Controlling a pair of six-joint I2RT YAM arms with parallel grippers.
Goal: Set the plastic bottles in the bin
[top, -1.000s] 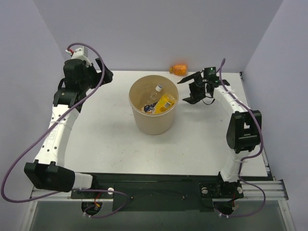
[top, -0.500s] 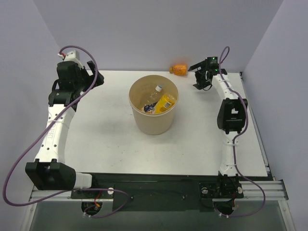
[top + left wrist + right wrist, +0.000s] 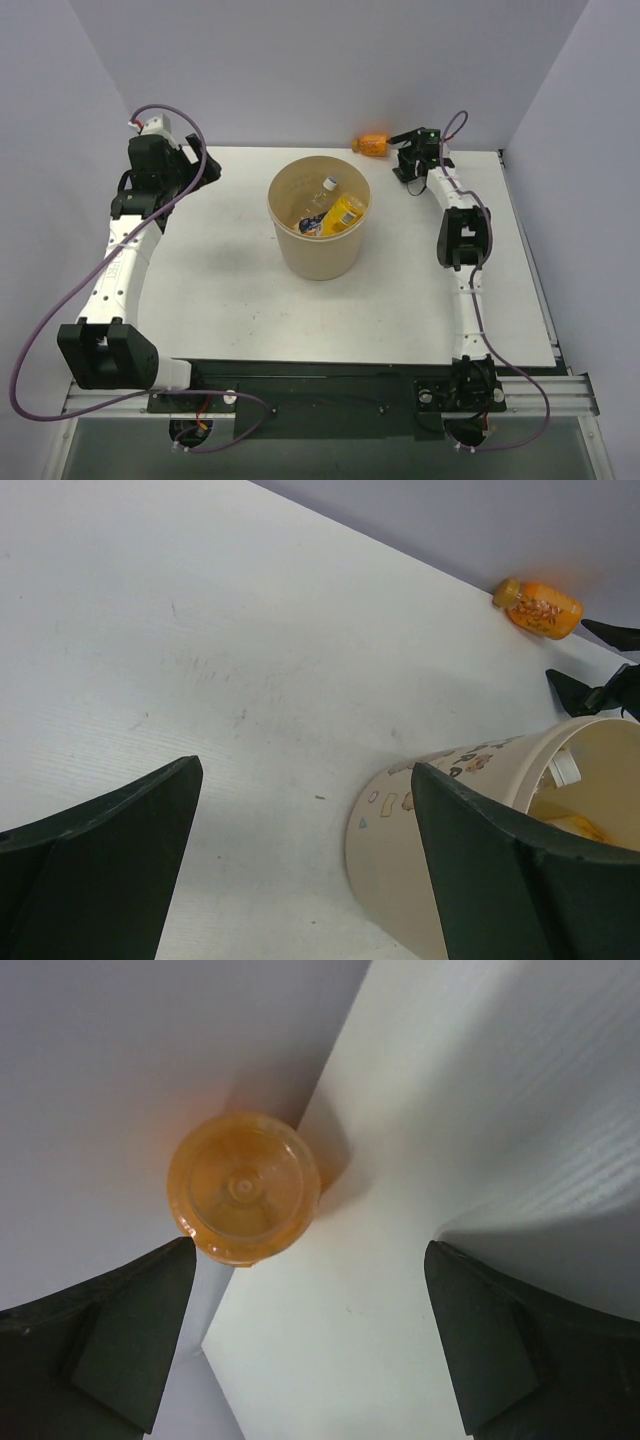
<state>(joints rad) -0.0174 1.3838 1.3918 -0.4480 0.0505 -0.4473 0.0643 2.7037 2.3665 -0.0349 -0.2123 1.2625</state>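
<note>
The tan bin (image 3: 318,255) stands mid-table. Inside it lie a clear bottle (image 3: 324,193), an orange-yellow bottle (image 3: 344,213) and something blue (image 3: 309,228) that I cannot make out. The short squat orange bottle (image 3: 372,144) lies on its side at the table's back edge against the wall. My right gripper (image 3: 399,155) is open just right of it, apart from it; in the right wrist view the bottle's round base (image 3: 243,1187) sits ahead of the open gripper (image 3: 310,1248), nearer the left finger. My left gripper (image 3: 208,165) is open and empty at the back left.
The grey back wall runs right behind the orange bottle. In the left wrist view the bin (image 3: 450,810) shows its patterned side at the lower right, with the orange bottle (image 3: 540,609) and the right gripper's fingers (image 3: 595,688) beyond it.
My right arm has stretched toward the back and its gripper has come down, close to the orange bottle. My left gripper has shifted slightly at the back left.
</note>
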